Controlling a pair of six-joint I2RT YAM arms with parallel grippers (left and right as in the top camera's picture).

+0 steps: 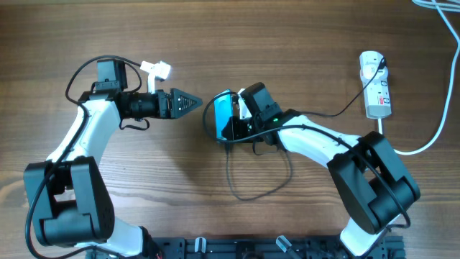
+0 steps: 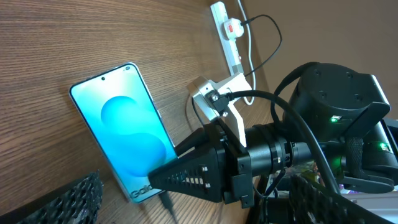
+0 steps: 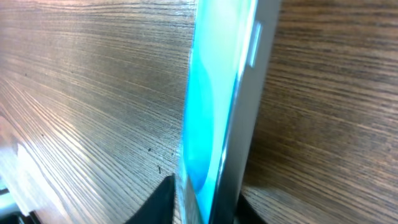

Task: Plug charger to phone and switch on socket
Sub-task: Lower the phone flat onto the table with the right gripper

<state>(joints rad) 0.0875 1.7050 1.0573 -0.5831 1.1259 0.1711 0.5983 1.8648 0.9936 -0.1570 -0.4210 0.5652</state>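
Observation:
The phone [image 1: 223,114], its screen lit blue-teal, is tilted up on one long edge at the table's middle. My right gripper [image 1: 236,126] is opening around its lower end. In the right wrist view the phone [image 3: 214,112] shows edge-on between the two fingertips [image 3: 202,208]. The charger's thin black cable [image 1: 266,188] loops from the phone's lower end round to the socket [image 1: 376,90]. In the left wrist view its dark connector [image 2: 163,200] sits at the bottom edge of the phone [image 2: 121,134] and looks inserted. My left gripper [image 1: 190,103] is open and empty, just left of the phone.
The socket's thick white lead [image 1: 440,108] curves along the right side of the table. A plug with a red mark [image 2: 233,28] sits in the socket [image 2: 219,12]. The right arm's body [image 2: 336,106] fills the right of the left wrist view.

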